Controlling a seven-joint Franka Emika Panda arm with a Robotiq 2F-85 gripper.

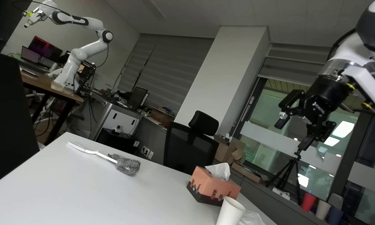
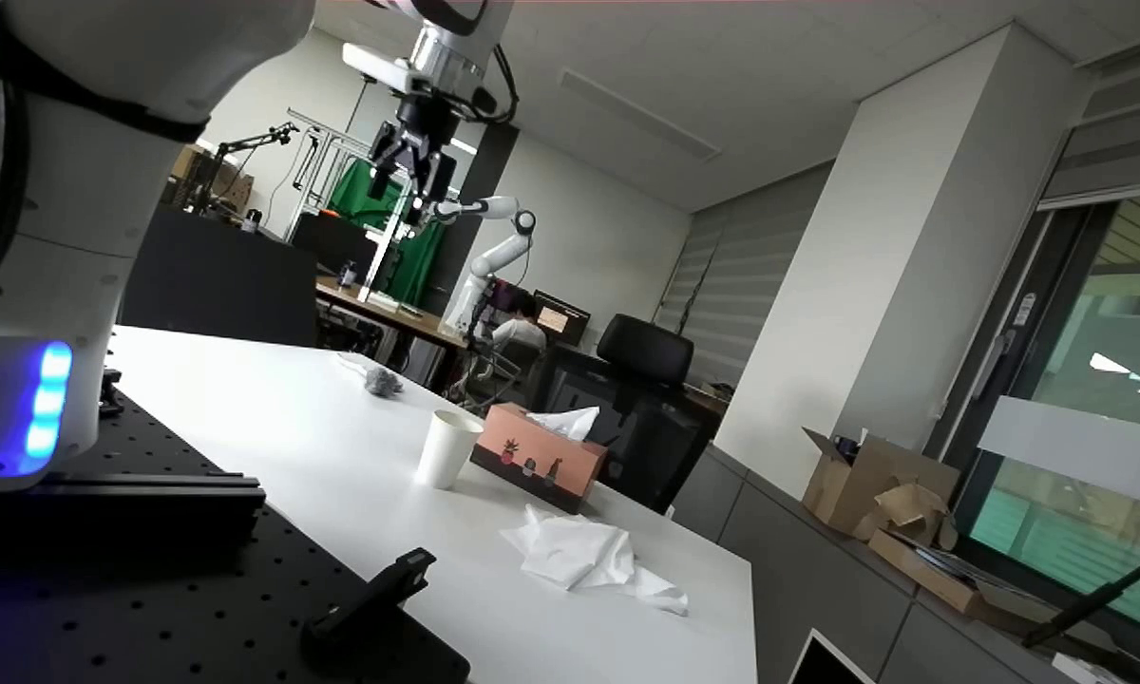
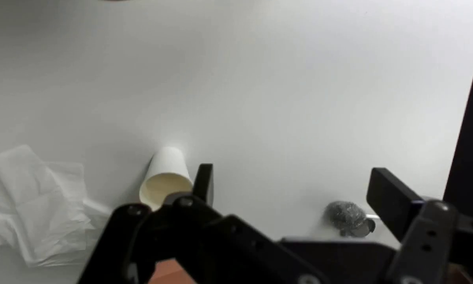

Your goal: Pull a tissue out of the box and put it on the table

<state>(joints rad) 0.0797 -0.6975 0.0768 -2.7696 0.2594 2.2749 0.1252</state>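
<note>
The orange tissue box (image 1: 207, 186) with a dark patterned base stands on the white table (image 1: 81, 193), and it also shows in an exterior view (image 2: 532, 456). A white tissue (image 1: 220, 171) sticks up out of its top slot. A crumpled white tissue (image 2: 579, 556) lies on the table beside the box, and it also shows at the left of the wrist view (image 3: 39, 205). My gripper (image 1: 292, 134) is high above the table, open and empty. In the wrist view its fingers (image 3: 293, 181) are wide apart. There a corner of the box (image 3: 171, 273) shows at the bottom; the rest is hidden behind the gripper.
A white paper cup (image 2: 446, 448) stands close to the box. A grey scrubbing brush (image 1: 128, 166) with a white handle lies farther off on the table. A black clamp (image 2: 370, 598) sits on the perforated base plate (image 2: 190, 622). A black chair (image 1: 189, 150) stands behind the table edge.
</note>
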